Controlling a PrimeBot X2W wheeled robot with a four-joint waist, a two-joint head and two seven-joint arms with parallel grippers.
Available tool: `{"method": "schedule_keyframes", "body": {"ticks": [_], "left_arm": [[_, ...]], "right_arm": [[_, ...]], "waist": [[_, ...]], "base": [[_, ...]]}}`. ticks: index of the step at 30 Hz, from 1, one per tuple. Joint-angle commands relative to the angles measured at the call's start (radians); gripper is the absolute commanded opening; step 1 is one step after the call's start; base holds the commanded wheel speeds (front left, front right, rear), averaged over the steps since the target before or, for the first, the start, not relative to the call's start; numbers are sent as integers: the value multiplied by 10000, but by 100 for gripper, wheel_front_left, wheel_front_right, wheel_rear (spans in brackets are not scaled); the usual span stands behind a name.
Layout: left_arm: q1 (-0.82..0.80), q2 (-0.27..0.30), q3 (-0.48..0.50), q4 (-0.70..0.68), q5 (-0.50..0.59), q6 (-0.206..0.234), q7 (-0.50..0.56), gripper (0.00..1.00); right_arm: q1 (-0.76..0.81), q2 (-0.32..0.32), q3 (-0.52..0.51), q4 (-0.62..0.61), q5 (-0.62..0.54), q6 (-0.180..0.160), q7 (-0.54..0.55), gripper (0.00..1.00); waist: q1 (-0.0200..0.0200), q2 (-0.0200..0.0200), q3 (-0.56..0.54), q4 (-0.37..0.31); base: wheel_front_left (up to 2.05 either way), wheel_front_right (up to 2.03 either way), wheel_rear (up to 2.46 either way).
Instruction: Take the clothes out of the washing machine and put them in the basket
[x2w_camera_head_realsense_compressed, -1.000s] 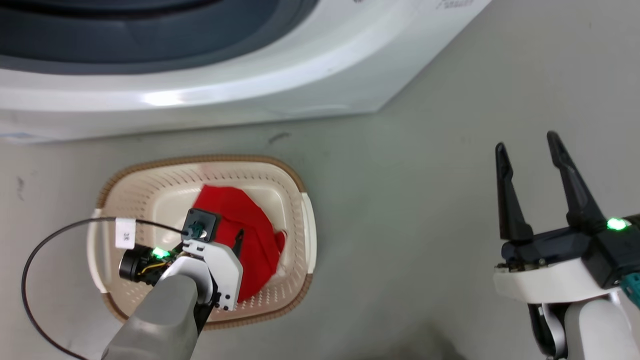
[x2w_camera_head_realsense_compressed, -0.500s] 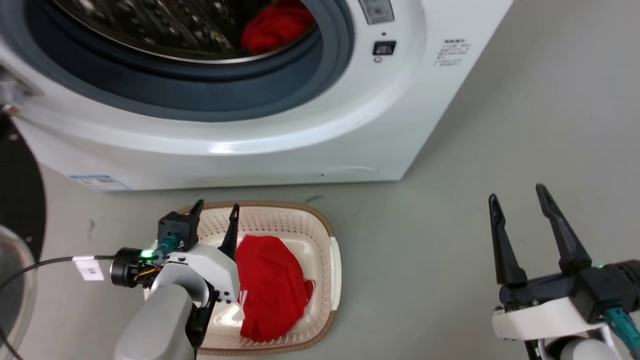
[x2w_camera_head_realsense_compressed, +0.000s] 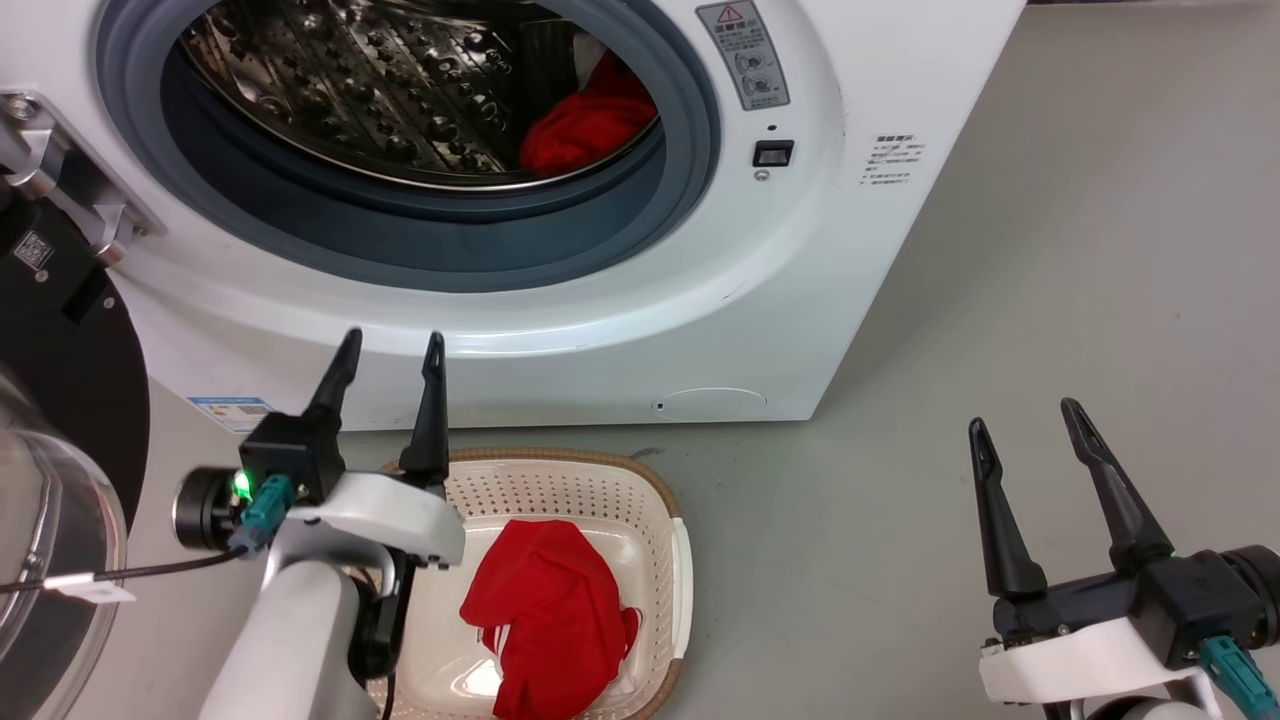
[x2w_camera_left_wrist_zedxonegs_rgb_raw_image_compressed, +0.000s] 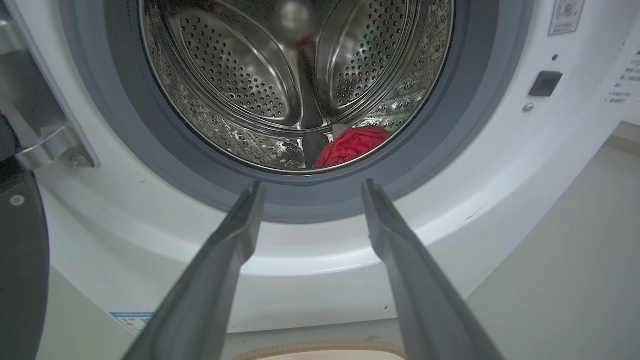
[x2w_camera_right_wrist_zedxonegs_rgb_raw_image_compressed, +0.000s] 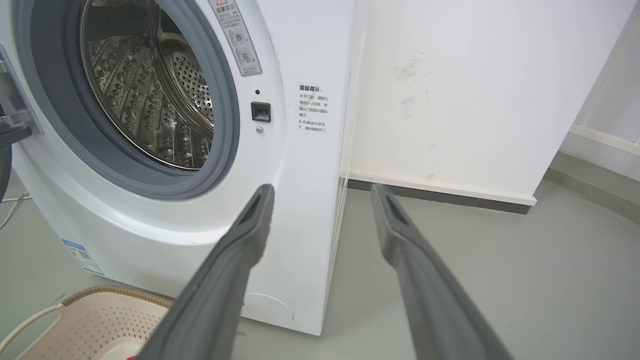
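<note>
Grey floor runs under the white washer, whose door stands open on the left in the head view. Low in the washer's drum, toward its right side, sits a red garment. Just in front of the washer stands the basket, with a second red garment in it. The left gripper hovers before the washer's lower front, fingers spread, holding nothing. The right gripper hangs off the washer's right corner, likewise parted and empty.
</note>
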Motion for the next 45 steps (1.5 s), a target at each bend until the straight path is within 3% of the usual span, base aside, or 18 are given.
{"method": "schedule_keyframes", "body": {"ticks": [1,3,10,21,35,40,45], "left_arm": [[-116,-48,103,-210,142,-42,-25,100],[-446,-82,165,-250,221,-167,-26,100],[-3392,330,-1,1805,421,-766,487,100],[-7629,1019,-770,4696,453,-1483,2884,100],[-10986,1608,-1980,6541,-1176,-1558,7065,100],[-11624,1841,-2532,6818,-1252,-1561,7933,100],[-12007,1951,-2899,7013,-1262,-1561,8140,100]], "right_arm": [[109,-3,13,-3,100,-9,-22,100],[63,-1,22,-28,112,-9,-22,100],[-421,-3,241,-136,183,-10,-20,100],[-1167,3,273,-306,603,-10,-20,100],[-1884,3,243,-432,1059,-9,-22,100],[-2038,2,255,-468,1163,-10,-22,100],[-2212,2,252,-503,1297,-10,-20,100]], "waist": [[2,0,-10,-58],[2,0,53,-110],[2,0,823,-638],[2,0,2469,-1588],[2,0,4190,-2295],[2,0,4554,-2481],[2,0,4884,-2624]], "base": [[0,0,0],[0,0,0],[0,0,0],[0,0,0],[0,0,0],[0,0,0],[0,0,0]]}}
